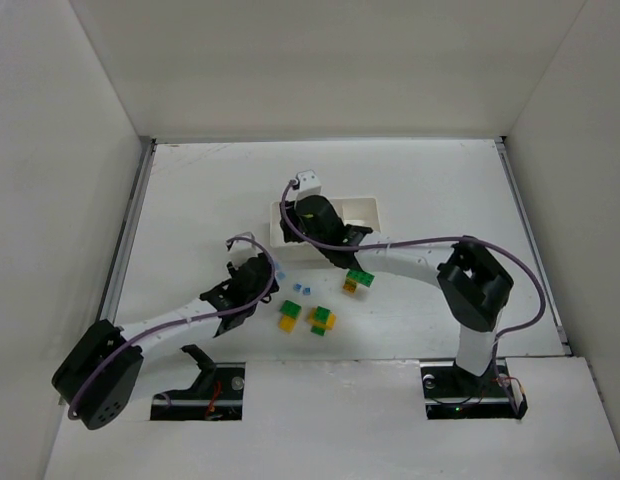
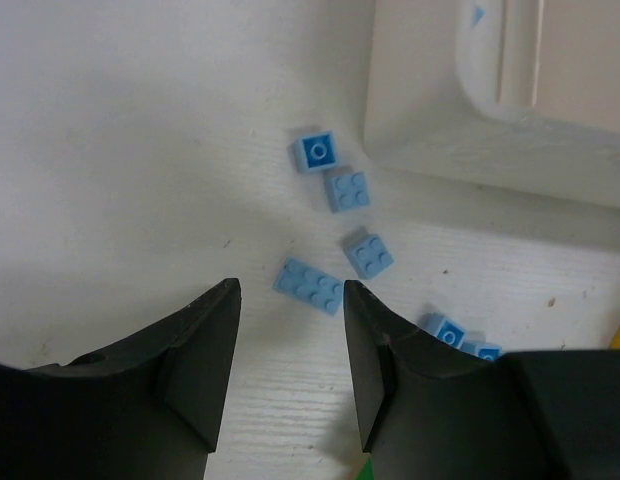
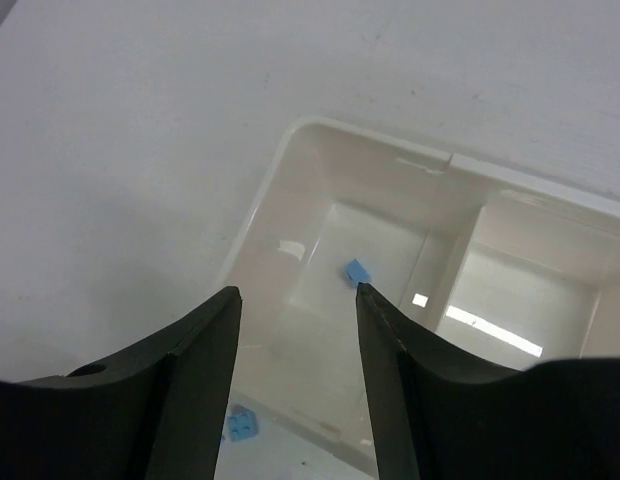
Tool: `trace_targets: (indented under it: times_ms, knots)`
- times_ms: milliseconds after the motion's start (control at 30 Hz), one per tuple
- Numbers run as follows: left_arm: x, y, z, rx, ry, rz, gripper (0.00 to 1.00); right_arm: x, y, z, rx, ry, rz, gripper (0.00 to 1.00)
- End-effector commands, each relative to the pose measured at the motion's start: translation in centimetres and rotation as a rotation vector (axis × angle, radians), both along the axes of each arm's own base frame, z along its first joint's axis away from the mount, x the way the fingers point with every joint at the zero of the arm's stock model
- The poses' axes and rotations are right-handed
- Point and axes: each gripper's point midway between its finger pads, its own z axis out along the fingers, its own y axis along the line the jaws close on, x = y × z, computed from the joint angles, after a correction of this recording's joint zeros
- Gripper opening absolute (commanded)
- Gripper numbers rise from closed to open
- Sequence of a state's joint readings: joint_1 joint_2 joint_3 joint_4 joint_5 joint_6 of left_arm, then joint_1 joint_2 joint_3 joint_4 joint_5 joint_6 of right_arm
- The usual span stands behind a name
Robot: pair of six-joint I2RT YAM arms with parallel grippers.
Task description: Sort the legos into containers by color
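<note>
My right gripper (image 3: pixel 297 293) hangs open over the end compartment of the white tray (image 3: pixel 320 135). One light blue lego (image 3: pixel 357 270) is inside that compartment, by the right fingertip. My left gripper (image 2: pixel 290 295) is open low over the table with nothing between its fingers. A flat light blue brick (image 2: pixel 309 285) lies just ahead of its tips. Several more small light blue bricks (image 2: pixel 347 189) are scattered between it and the tray's corner (image 2: pixel 470 130). In the top view, green and yellow legos (image 1: pixel 321 319) lie in front of the tray (image 1: pixel 365 207), which the right wrist mostly hides.
A green brick (image 1: pixel 362 277) and a yellow one (image 1: pixel 349 287) lie under the right forearm. A yellow-and-green stack (image 1: pixel 289 316) sits beside the left gripper (image 1: pixel 262 278). White walls enclose the table on three sides. Another blue brick (image 3: pixel 242 425) lies on the table outside the tray.
</note>
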State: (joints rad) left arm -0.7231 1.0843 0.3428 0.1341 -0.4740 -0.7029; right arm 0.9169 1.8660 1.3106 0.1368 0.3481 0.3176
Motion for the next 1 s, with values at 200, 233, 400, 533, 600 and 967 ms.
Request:
trace_targets:
  times_ms: [200, 233, 400, 533, 600, 967]
  knots:
    - [3.5, -3.7, 2.6, 0.046, -0.076, -0.077, 0.37, -2.9, -3.6, 3.9, 0.158, -0.045, -0.019, 0.43]
    - [3.6, -3.9, 2.3, 0.060, -0.067, -0.084, 0.36, -3.2, -4.2, 3.9, 0.169, -0.039, -0.023, 0.44]
    - [4.3, -4.7, 1.2, 0.110, -0.054, -0.110, 0.33, -4.1, -7.4, 3.9, 0.212, -0.016, -0.054, 0.47]
    - [4.5, -4.8, 0.7, 0.133, -0.042, -0.108, 0.32, -4.2, -9.3, 3.5, 0.225, -0.005, -0.076, 0.48]
    - [4.5, -5.1, 0.4, 0.143, -0.031, -0.115, 0.31, -4.2, -9.8, 3.6, 0.232, -0.009, -0.084, 0.49]
    - [3.4, -5.2, -1.4, 0.219, 0.032, -0.135, 0.31, -3.8, -12.3, 4.2, 0.254, -0.024, -0.130, 0.53]
